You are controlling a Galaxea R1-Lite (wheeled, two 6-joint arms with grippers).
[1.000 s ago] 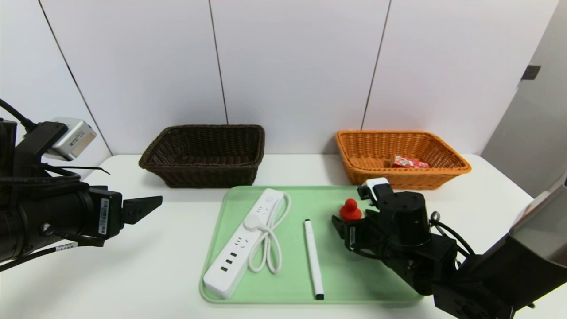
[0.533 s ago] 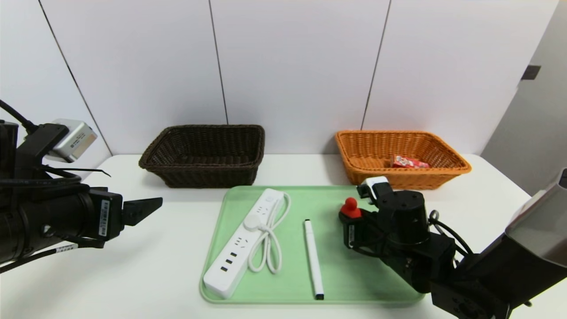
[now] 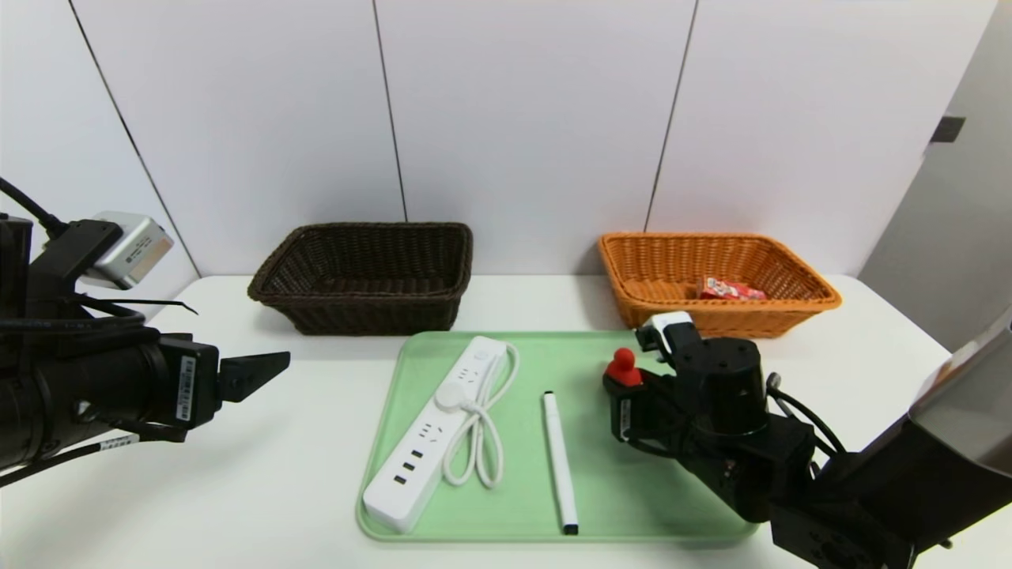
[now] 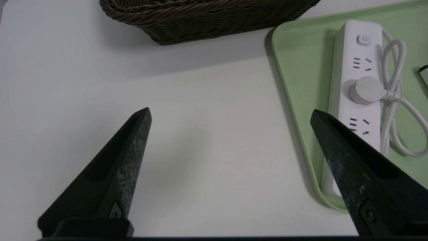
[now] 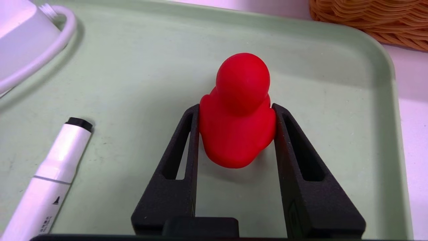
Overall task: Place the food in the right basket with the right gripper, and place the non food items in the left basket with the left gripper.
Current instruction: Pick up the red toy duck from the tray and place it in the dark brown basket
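My right gripper (image 3: 624,381) (image 5: 235,107) is shut on a small red duck-shaped figure (image 3: 623,365) (image 5: 238,130) at the right part of the green tray (image 3: 632,490). The food, a red snack pouch (image 3: 729,289), lies inside the orange right basket (image 3: 743,320). A white power strip (image 3: 435,427) (image 4: 359,67) with its coiled cord and a white marker (image 3: 558,458) (image 5: 57,177) lie on the tray. The dark left basket (image 3: 364,308) (image 4: 200,20) holds nothing that I can see. My left gripper (image 3: 269,365) (image 4: 230,113) hangs open over bare table left of the tray.
Both baskets stand at the back against the white wall. The tray (image 4: 301,83) (image 5: 133,67) fills the table's front middle. The orange basket's corner (image 5: 367,20) is just beyond the tray's far edge. White table (image 3: 277,474) lies between my left arm and the tray.
My right gripper has closed its jaws on the red figure, which has shifted slightly with it. The left arm has not moved.
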